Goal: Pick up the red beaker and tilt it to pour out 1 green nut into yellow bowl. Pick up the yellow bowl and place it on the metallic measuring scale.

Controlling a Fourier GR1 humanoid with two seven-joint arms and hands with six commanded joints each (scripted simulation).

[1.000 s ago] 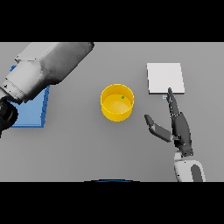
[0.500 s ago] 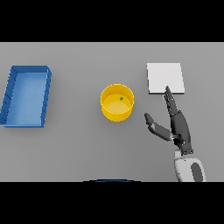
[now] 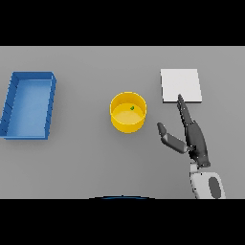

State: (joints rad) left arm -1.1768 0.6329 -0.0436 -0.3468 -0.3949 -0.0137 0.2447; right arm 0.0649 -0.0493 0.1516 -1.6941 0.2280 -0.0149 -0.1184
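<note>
Scene unchanged: right hand point(image 3: 195, 139) open beside yellow bowl point(image 3: 128, 113).

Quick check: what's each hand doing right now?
Left hand: not in view.
Right hand: open, fingers straight, holding nothing, right of the yellow bowl.

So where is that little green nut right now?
In the head view, the green nut lies inside the yellow bowl at the table's middle, between the blue tray and the right hand.
</note>
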